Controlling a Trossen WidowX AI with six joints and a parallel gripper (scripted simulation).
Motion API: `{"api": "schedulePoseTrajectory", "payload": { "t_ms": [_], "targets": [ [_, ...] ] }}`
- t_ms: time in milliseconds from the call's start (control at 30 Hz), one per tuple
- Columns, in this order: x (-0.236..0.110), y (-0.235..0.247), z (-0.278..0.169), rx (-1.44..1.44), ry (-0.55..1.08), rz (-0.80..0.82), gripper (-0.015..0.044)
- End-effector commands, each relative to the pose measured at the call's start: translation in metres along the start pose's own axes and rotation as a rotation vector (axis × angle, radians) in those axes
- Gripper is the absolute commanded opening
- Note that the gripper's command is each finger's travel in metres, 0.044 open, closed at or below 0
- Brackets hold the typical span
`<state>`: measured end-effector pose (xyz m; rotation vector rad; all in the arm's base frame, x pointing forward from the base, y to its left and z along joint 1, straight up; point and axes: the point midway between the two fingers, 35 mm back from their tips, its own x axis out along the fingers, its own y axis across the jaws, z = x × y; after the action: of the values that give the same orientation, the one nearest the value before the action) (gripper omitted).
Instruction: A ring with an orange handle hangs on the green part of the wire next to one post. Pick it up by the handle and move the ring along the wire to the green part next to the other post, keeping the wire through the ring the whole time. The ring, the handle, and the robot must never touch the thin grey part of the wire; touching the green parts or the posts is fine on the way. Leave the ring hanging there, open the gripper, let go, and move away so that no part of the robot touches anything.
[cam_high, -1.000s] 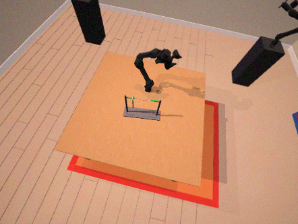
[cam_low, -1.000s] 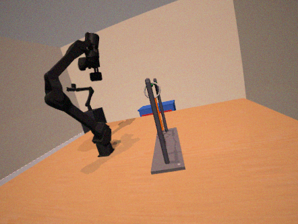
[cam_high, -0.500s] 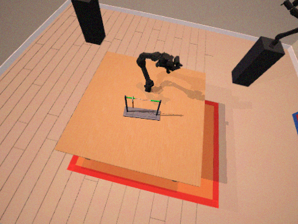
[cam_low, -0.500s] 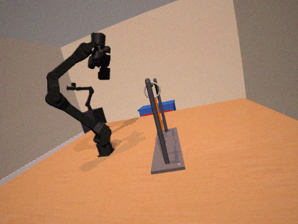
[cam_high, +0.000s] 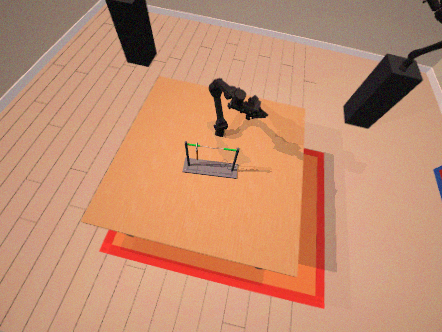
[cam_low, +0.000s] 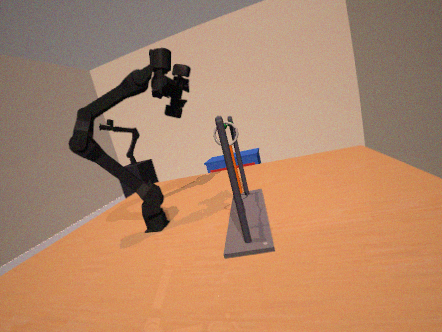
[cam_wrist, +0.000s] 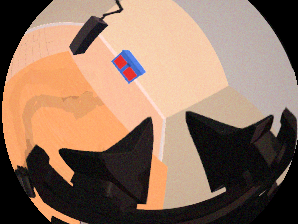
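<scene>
A bare test room: plank floor (cam_high: 45, 150), plain walls (cam_low: 280, 75), camera pillars (cam_high: 131, 30) well behind the gripper (cam_low: 175, 107).

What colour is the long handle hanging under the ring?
Orange handle, best seen in the exterior view.

The stand (cam_high: 210, 170) sits on the table (cam_high: 165, 220) — just in front of the arm's base (cam_high: 220, 131). The ring (cam_low: 226, 134) hangs at the near post; the gripper (cam_low: 175, 109) hovers well apart, high above the table.
</scene>
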<state>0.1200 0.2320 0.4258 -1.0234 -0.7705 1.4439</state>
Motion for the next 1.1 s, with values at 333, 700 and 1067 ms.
{"api": "schedulePoseTrajectory", "payload": {
  "t_ms": [333,700,1067],
  "targets": [
    [-0.038,-0.014,-0.104,0.226,0.272,-0.203,0.0160],
    [-0.106,-0.013,-0.175,0.386,0.482,-0.422,0.0160],
    [-0.199,0.008,-0.225,0.525,0.686,-0.683,0.0160]
  ]
}}
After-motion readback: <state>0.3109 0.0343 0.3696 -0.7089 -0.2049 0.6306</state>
